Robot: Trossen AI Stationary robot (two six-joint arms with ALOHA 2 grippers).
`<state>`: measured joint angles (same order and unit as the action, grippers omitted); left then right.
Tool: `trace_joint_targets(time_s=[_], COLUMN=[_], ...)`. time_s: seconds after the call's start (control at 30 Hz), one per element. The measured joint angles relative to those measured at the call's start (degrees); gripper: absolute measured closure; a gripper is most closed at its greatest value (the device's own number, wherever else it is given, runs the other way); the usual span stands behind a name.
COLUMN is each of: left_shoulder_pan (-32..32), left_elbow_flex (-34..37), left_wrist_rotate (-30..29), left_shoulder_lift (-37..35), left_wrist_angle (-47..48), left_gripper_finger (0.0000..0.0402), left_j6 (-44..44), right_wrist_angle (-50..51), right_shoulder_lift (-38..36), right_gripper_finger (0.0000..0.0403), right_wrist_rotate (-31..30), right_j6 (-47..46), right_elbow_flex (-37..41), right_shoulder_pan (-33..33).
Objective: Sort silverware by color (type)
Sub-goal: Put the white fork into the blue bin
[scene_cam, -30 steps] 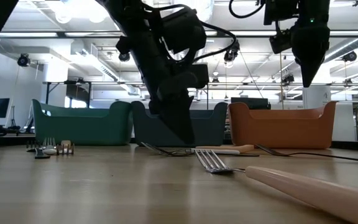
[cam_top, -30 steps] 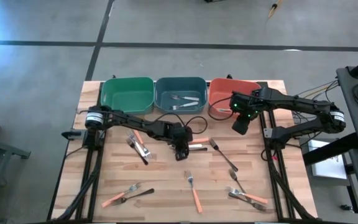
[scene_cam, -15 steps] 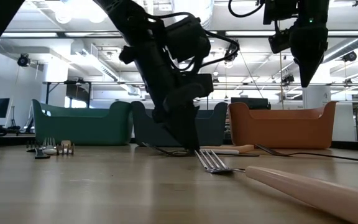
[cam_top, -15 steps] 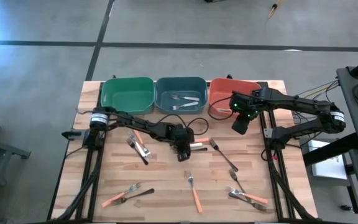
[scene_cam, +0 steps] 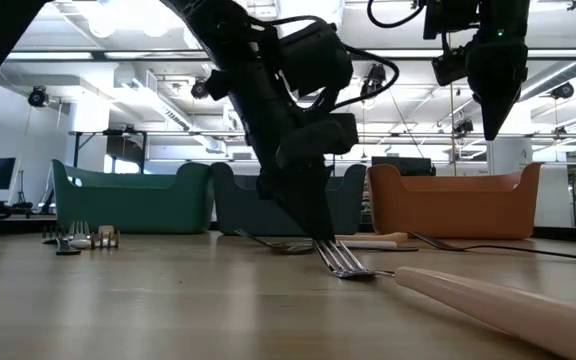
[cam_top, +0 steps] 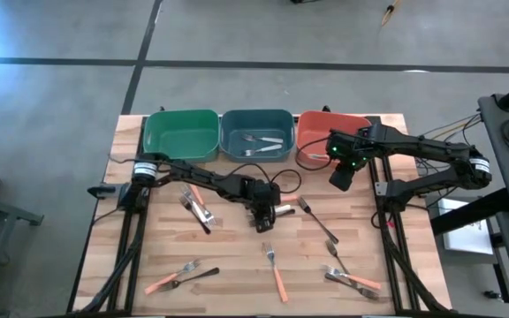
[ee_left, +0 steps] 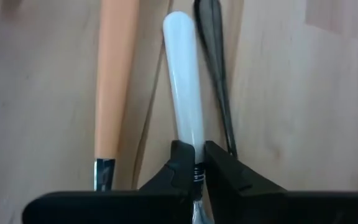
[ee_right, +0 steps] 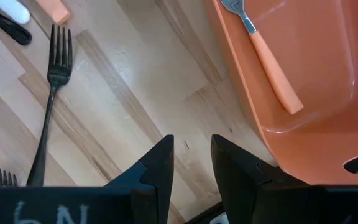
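Silverware lies scattered on the wooden table (cam_top: 228,265). At mid-table, a white-handled utensil (ee_left: 184,74) lies flat between an orange handle (ee_left: 114,81) and a black handle (ee_left: 213,62). My left gripper (cam_top: 264,221) is down on it, shut. My right gripper (cam_top: 341,178) hangs open in the air by the orange bin's (cam_top: 325,132) near wall, holding nothing. An orange-handled fork (ee_right: 266,56) lies inside that bin. My left gripper pinches the white-handled utensil between its two fingers at the neck (ee_left: 195,169), where the white handle meets the metal. The fingers come steeply from above and lie across the utensil. The utensil lies flat on the table, its handle pointing away from the fingers.
A green bin (cam_top: 180,134), a blue bin (cam_top: 256,134) holding silver utensils, and the orange bin stand in a row along the far edge. More forks lie at left (cam_top: 197,209), near left (cam_top: 179,276), near middle (cam_top: 277,269) and near right (cam_top: 347,278). A black fork (ee_right: 51,93) lies below my right gripper.
My left gripper has sunk to the table and shifted slightly toward the table's right, then shut on the white-handled utensil's neck. The utensil has stayed flat where it lay.
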<state>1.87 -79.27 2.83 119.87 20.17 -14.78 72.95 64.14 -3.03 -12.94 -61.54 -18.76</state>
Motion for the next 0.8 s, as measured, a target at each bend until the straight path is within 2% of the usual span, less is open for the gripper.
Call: trace_joint_targets(time_s=[0.43, 0.8], left_shoulder_pan=[0.0, -2.3], left_elbow_flex=[-11.7, -27.4], left_wrist_rotate=[-1.3, -11.6], left_shoulder_lift=[0.0, -0.2], left_wrist_angle=[14.0, 33.0], left_gripper_finger=[0.0401, 0.0401], left_j6=[2.2, 7.6], right_wrist_angle=[0.0, -0.5], right_shoulder_lift=[0.0, 0.0], right_gripper_finger=[0.0305, 0.0305], right_wrist_rotate=[0.0, 0.0], right_j6=[1.2, 3.3], right_elbow_flex=[0.0, 0.0], right_shoulder_pan=[0.0, 0.0])
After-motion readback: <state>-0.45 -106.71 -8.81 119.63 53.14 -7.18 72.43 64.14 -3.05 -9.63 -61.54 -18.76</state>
